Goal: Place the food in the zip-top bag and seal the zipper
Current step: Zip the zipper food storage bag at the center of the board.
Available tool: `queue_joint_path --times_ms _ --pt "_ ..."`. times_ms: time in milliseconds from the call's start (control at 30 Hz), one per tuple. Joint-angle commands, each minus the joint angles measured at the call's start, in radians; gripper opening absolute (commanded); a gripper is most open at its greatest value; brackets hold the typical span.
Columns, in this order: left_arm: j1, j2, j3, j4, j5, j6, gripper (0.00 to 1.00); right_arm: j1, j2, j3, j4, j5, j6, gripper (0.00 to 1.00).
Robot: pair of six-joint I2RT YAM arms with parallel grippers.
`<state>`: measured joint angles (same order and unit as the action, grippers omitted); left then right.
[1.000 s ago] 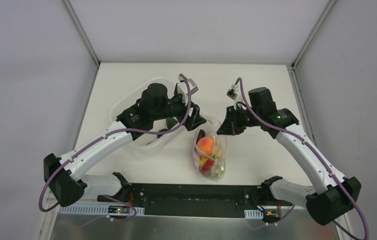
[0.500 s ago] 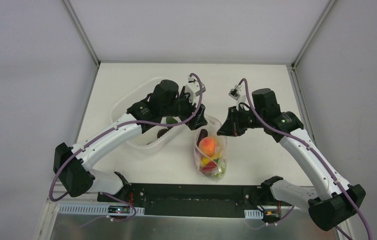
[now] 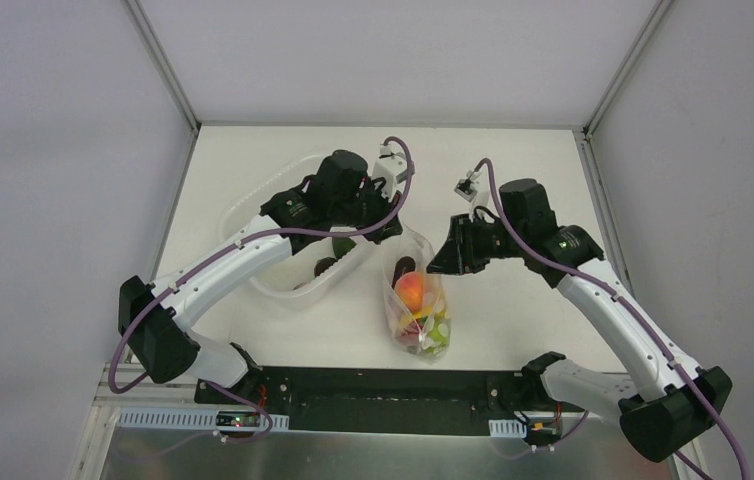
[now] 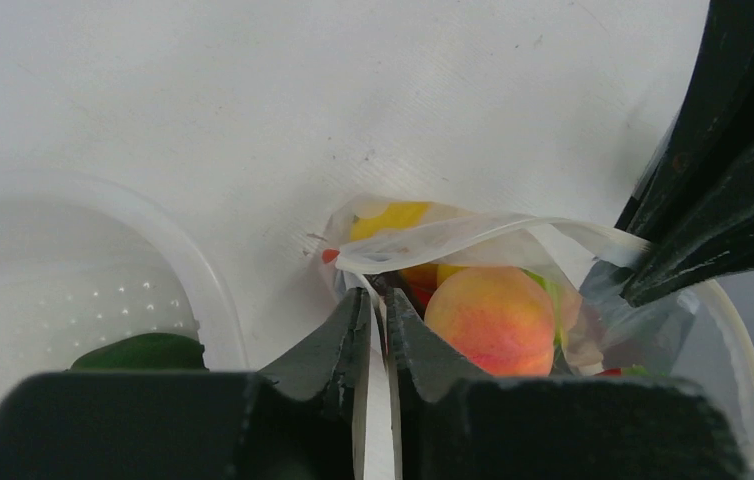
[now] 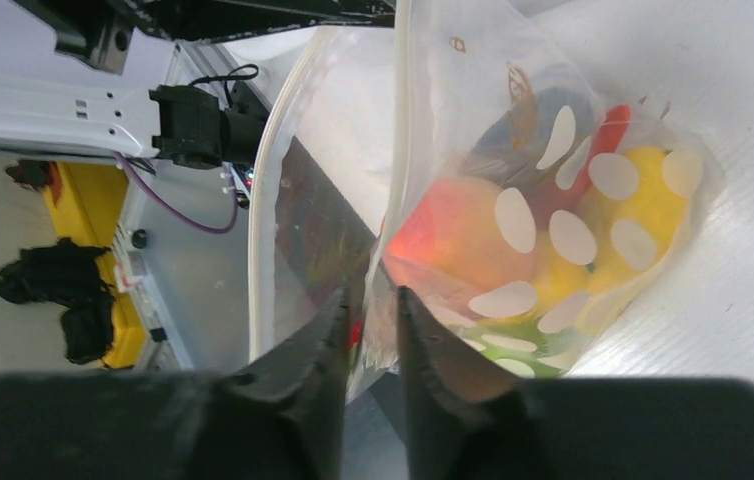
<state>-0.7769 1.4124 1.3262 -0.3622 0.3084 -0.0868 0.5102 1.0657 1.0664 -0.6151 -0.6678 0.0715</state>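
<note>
- White table (image 3: 513, 170), grey walls (image 3: 53, 150). The zip-top bag (image 3: 425, 322) stood mid-table toward the near edge, mouth open, food (image 3: 412, 291) inside.
- Left wrist only: left gripper (image 4: 378, 300) pinched the bag's rim; a green piece (image 4: 143, 352) lay in the tub (image 4: 203, 290).
- Right wrist: right gripper (image 5: 371, 300) had its jaws slightly apart, bag film between them.
- Tub just left of the bag; open tabletop to its right and beyond.

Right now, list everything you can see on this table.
zip-top bag: one, clear with white dots, table centre, mouth open
peach: one, orange-red, inside bag
other toy food: several, yellow, green, red, dark, inside bag
tub: one, translucent white, beside bag on the left arm's side
green food: one, inside tub
table: one, white
left end effector: black, shut on bag rim
right end effector: black, jaws slightly apart around bag rim
</note>
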Motion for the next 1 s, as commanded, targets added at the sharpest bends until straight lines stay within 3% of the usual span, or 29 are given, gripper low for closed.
queue_joint_path --times_ms 0,100,333,500,767,967 --pt "0.007 0.018 0.073 0.008 -0.05 -0.094 0.0 0.028 -0.047 0.014 0.022 0.058 0.058 0.4" --pt "0.007 0.037 0.095 0.009 -0.052 -0.159 0.0 0.068 -0.104 0.001 0.043 0.116 0.078 0.58" --pt "0.009 0.03 0.108 -0.006 -0.162 -0.305 0.0 0.172 -0.303 -0.137 0.164 0.242 0.118 0.77" --pt "0.008 0.039 0.124 -0.042 -0.213 -0.386 0.0 0.344 -0.305 -0.168 0.189 0.422 0.157 0.79" --pt "0.008 0.036 0.127 -0.063 -0.25 -0.412 0.0 0.896 -0.195 -0.103 0.235 1.079 0.183 0.81" --pt "0.009 0.043 0.14 -0.075 -0.254 -0.409 0.0 1.147 -0.015 -0.019 0.148 1.576 0.29 0.87"
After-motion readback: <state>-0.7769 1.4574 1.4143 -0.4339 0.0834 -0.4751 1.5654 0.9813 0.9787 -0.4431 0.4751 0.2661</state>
